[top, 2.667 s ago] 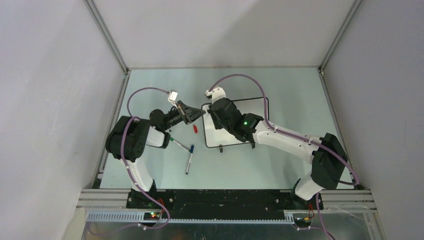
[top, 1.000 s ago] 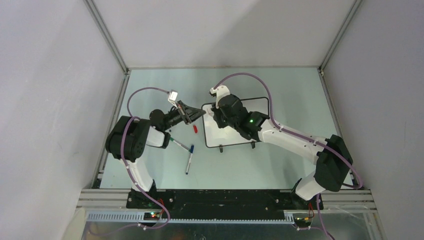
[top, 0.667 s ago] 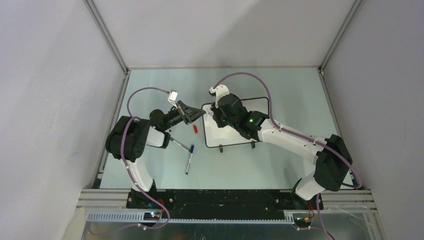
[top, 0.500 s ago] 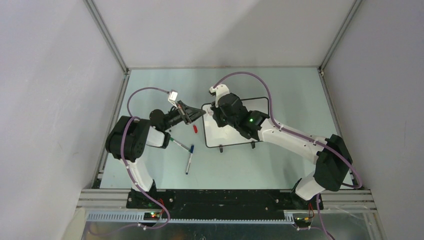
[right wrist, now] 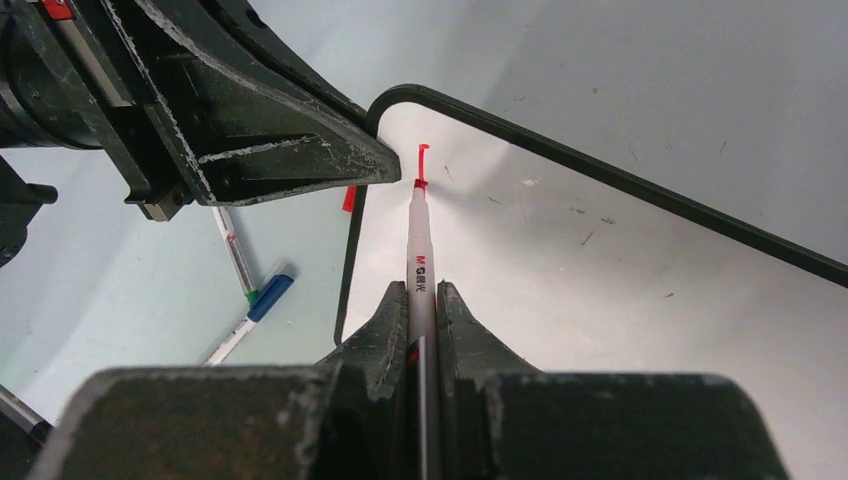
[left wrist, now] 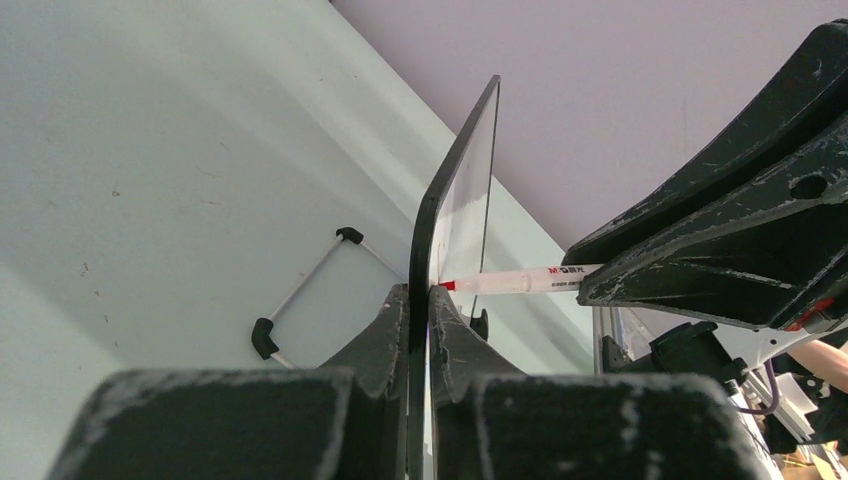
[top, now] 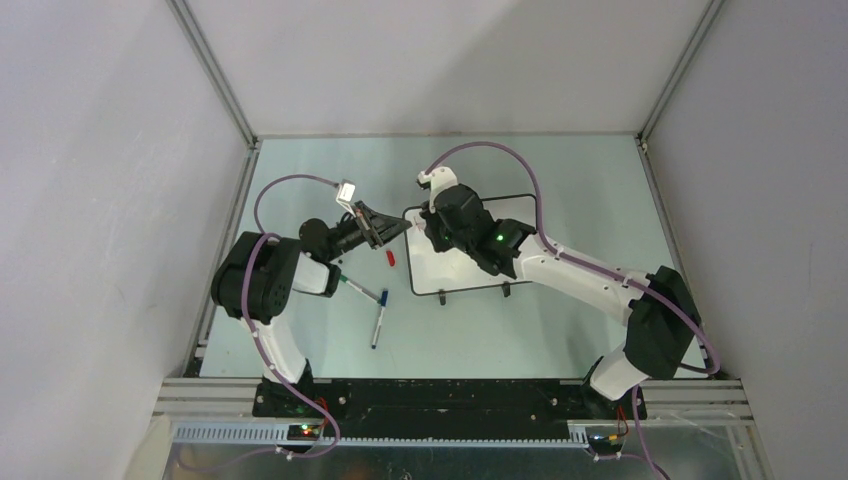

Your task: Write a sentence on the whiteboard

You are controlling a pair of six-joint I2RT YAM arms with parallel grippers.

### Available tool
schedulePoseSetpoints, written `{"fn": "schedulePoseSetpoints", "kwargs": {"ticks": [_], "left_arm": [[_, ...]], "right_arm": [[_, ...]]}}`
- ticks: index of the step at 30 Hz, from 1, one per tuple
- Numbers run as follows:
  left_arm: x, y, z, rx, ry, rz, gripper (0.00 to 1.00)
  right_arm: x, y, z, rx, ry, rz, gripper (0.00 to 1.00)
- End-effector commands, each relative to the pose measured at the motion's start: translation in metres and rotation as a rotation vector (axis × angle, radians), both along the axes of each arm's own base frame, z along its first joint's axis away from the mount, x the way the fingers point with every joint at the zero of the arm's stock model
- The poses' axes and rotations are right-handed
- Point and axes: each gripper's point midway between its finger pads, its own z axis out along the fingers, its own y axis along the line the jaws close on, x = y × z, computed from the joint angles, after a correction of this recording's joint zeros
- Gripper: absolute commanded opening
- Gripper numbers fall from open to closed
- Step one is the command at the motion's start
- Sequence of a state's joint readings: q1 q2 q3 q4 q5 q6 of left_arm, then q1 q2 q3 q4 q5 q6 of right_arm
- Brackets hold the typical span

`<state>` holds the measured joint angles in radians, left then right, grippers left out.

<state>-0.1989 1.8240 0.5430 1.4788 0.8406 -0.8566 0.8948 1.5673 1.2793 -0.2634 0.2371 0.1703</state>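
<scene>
Even, bright light; soft shadows, near pincer fingers (right wrist: 385, 345) blurred.

We see a glossy white whiteboard (right wrist: 600, 300) with a thin black frame, bearing one short red stroke (right wrist: 422, 150) at upper centre of the right wrist view, above the marker (right wrist: 419, 250), which is white with a red tip. The desk (right wrist: 120, 270) is pale mint green, and at lower left lies a white pen (right wrist: 262, 300) with a blue cap. The left pincer (left wrist: 418, 297) and right pincer (right wrist: 421, 292) are black with whitish scuffs.
</scene>
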Motion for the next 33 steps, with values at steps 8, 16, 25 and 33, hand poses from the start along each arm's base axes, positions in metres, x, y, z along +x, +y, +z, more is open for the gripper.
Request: {"fn": "schedulePoseSetpoints", "kwargs": {"ticks": [8, 16, 25, 33], "left_arm": [[0.000, -0.003, 0.016, -0.004, -0.095, -0.007, 0.00], [0.001, -0.003, 0.017, -0.005, -0.096, -0.005, 0.00], [0.001, -0.003, 0.017, -0.005, -0.095, -0.006, 0.00], [0.001, -0.003, 0.017, -0.005, -0.097, -0.006, 0.00]], "right_arm": [[0.019, -0.006, 0.019, 0.006, -0.059, -0.083, 0.00], [0.019, -0.013, 0.019, -0.015, -0.063, -0.109, 0.00], [0.021, -0.023, 0.022, -0.032, -0.080, -0.148, 0.00], [0.021, -0.028, 0.024, -0.036, -0.088, -0.163, 0.00]]}}
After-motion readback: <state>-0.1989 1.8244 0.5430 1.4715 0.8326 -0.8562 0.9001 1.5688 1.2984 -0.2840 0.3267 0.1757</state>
